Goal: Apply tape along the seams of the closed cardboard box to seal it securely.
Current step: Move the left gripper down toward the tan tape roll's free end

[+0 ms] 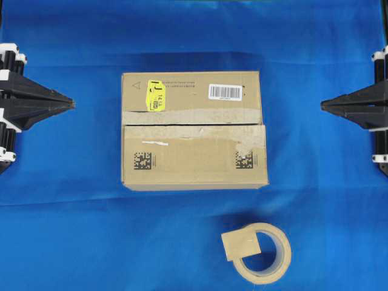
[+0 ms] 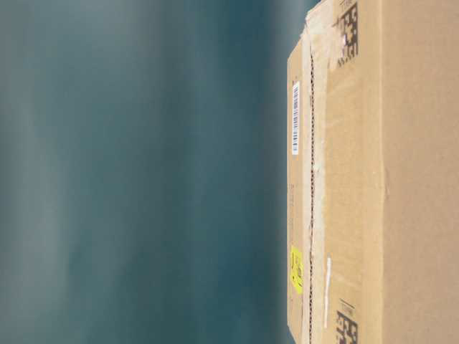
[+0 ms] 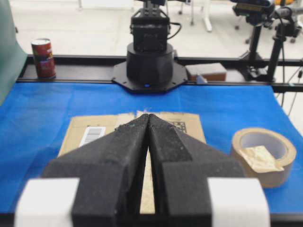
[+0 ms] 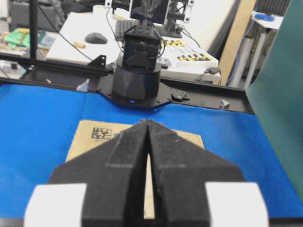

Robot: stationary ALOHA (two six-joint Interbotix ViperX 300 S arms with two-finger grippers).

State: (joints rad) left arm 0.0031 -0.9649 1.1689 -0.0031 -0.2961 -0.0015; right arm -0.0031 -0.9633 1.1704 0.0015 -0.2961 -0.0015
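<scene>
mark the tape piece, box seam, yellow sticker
tape (image 1: 240, 245), overhead view, middle of the square piece lying on the roll
seam (image 1: 182, 125), overhead view, dark slit between the flaps
yellow sticker (image 1: 156, 96), overhead view, sticker's centre

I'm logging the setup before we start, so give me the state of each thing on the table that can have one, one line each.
cardboard box: flaps closed, lying flat.
seams: untaped, edged with old torn residue.
tape roll: lying flat, apart from the box.
tape: loose piece resting on the roll.
left gripper: shut, empty, clear of the box.
right gripper: shut, empty, clear of the box.
</scene>
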